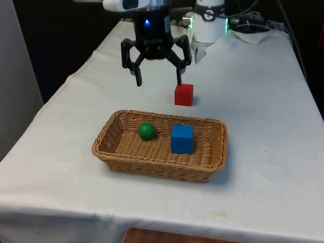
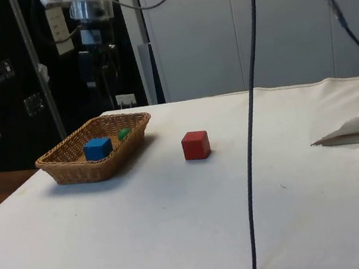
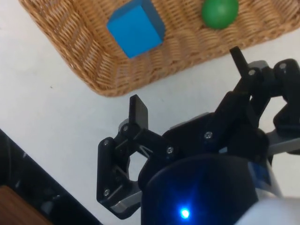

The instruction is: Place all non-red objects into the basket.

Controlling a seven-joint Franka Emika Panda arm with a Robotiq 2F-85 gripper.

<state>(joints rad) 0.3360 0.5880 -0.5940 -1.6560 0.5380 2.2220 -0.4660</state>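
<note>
A wicker basket (image 1: 115, 154) (image 2: 70, 168) (image 3: 84, 51) holds a blue cube (image 1: 181, 138) (image 2: 97, 148) (image 3: 136, 28) and a green ball (image 1: 147, 131) (image 2: 124, 134) (image 3: 219, 12). A red cube (image 1: 184, 94) (image 2: 196, 145) rests on the cloth behind the basket, apart from it. My gripper (image 1: 158, 80) (image 3: 187, 82) hangs open and empty above the basket and just to the front view's left of the red cube. Its fingertips (image 3: 138, 110) are spread wide, high over the basket.
A black cable (image 2: 252, 124) hangs down close to the side camera. Crumpled white cloth (image 2: 356, 130) lies at the table's far end by the robot's base (image 1: 208, 28). A brown wooden surface (image 1: 167, 237) shows past the table's near edge.
</note>
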